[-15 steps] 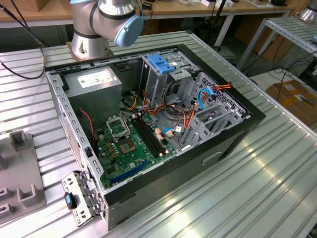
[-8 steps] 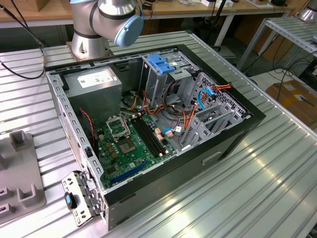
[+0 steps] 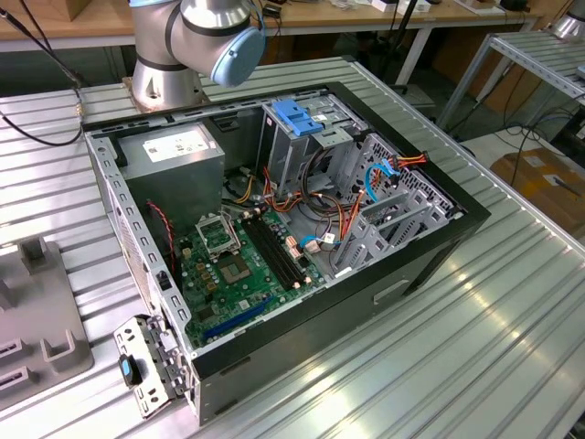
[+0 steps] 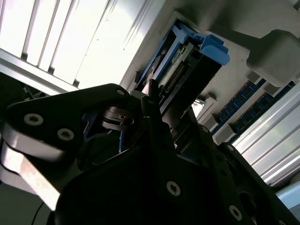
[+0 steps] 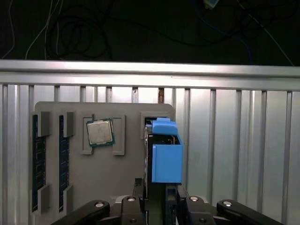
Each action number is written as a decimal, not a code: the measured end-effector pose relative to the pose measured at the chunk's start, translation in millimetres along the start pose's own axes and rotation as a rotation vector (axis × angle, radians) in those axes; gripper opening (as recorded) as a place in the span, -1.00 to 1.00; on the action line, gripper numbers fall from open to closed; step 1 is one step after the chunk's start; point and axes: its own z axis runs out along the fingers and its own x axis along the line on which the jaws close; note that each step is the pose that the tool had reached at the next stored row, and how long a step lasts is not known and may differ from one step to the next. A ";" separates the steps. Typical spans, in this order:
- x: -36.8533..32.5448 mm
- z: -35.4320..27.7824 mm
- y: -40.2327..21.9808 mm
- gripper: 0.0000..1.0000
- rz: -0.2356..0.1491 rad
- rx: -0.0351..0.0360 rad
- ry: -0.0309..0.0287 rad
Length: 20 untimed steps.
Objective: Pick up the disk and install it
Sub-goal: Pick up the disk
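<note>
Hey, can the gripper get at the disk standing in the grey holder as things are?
Probably yes. The disk stands upright in the grey holder, close in front of the gripper, with nothing between them; the processor chip sits apart from it.

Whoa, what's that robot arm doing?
The robot arm has its gripper down at the disk, which has a blue rail and stands on edge at a grey tray, beside a chip and memory sticks. The open computer sits on the table; the disk is not in it yet.
</note>
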 end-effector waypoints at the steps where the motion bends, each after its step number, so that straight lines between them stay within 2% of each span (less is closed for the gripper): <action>1: 0.0 0.0 0.0 -0.29 0.000 0.0000 0.0000; 6: 0.0 -0.2 0.0 -0.29 0.000 0.0002 0.0001; 16: 0.1 -7.6 -0.1 -0.29 0.000 0.0001 0.0003; 20: 0.1 -8.0 -0.1 -0.30 0.000 0.0000 0.0003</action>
